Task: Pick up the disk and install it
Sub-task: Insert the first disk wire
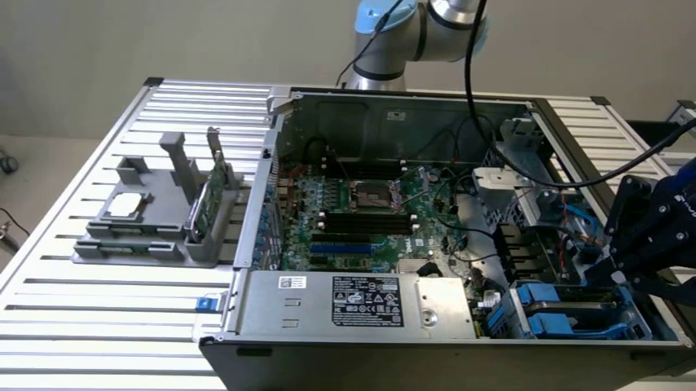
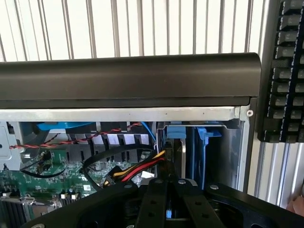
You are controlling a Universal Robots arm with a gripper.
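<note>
My black gripper hangs low over the drive bay at the near corner of the open computer case, at the exterior view's right. In the wrist view its fingers meet closely at the gripper, with a sliver of blue between them. Just beyond them the disk stands on edge in the bay: a blue carrier with a metal side. A second blue carrier stands beside it against the case wall.
Red, yellow and black cables cross beside the bay. The motherboard and the power supply fill the case. A grey fixture on the slatted table holds a square chip and a green card. A keyboard lies outside the case.
</note>
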